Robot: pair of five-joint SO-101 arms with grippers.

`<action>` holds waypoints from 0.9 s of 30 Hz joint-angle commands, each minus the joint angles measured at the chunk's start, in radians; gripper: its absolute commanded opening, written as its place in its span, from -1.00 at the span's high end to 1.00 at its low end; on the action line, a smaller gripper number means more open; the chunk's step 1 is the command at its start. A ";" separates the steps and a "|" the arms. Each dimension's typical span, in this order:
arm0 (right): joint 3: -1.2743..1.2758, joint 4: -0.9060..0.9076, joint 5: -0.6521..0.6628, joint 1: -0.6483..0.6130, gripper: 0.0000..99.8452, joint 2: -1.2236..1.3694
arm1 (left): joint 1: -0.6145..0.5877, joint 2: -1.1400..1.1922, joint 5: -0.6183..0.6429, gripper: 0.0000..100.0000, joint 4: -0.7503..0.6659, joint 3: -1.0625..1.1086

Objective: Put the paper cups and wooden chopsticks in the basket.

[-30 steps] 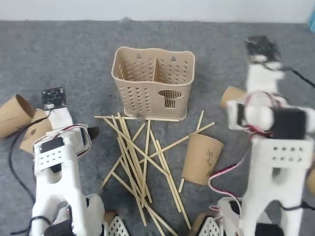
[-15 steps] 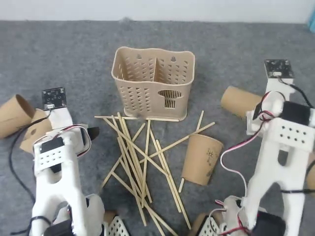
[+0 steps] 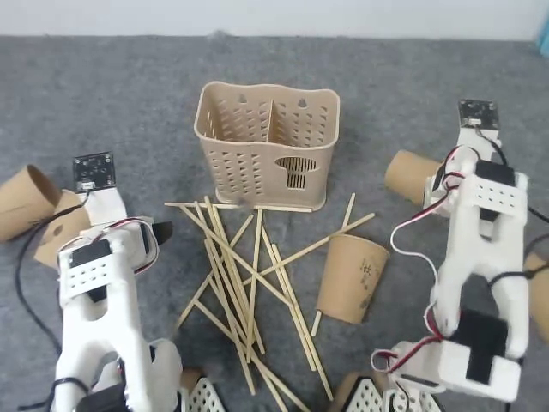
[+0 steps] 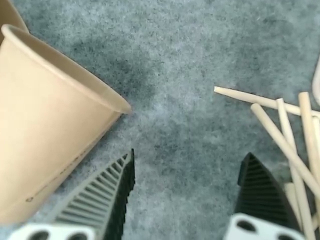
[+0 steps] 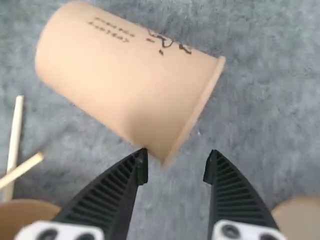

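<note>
Left jaws stand spread apart above the grey felt-covered table [image 4: 200, 75], gripping nothing. A tan paper cup lying on its side [image 4: 50, 135] is just beside one jaw, and the tips of pale wooden chopsticks [image 4: 250, 98] lie near the other. Right jaws are parted and empty too, their tips at the rim of a second tan paper cup with dark print [image 5: 125, 90], also on its side. From above, the beige perforated plastic basket [image 3: 266, 142] stands upright, the chopsticks lie scattered in front of it, and a third brown paper cup [image 3: 352, 279] lies beside the pile.
</note>
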 commanded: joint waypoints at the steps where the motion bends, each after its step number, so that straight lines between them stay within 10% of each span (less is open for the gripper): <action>1: -0.015 -0.061 -0.008 0.007 0.63 0.016 | 0.012 -0.028 -0.009 0.36 -0.023 -0.001; 15: -0.009 -0.030 0.041 0.016 0.98 -0.105 | 0.025 -0.025 -0.011 0.36 -0.025 -0.001; 27: -0.092 0.479 0.219 0.001 0.98 -0.338 | 0.021 -0.026 -0.011 0.36 -0.020 0.001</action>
